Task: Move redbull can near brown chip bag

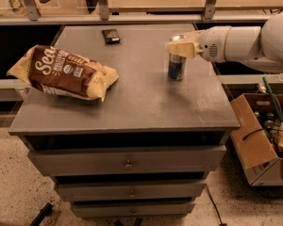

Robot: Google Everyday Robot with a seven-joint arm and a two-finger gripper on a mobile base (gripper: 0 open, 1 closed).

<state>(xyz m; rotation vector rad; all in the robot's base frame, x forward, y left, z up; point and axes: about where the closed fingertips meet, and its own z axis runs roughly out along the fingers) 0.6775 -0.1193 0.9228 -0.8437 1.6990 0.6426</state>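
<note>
The redbull can (176, 68) stands upright on the grey cabinet top (132, 98), right of centre towards the back. My gripper (181, 47) comes in from the right on a white arm and sits at the can's upper part, covering it. The can's blue lower part and a bit of its shiny top show. The brown chip bag (63, 73) lies on the left side of the top, far from the can.
A small flat dark rectangular object (111, 35) lies at the back of the top. A cardboard box (259, 145) full of items stands on the floor to the right. Drawers are below the top. A shelf rail runs behind.
</note>
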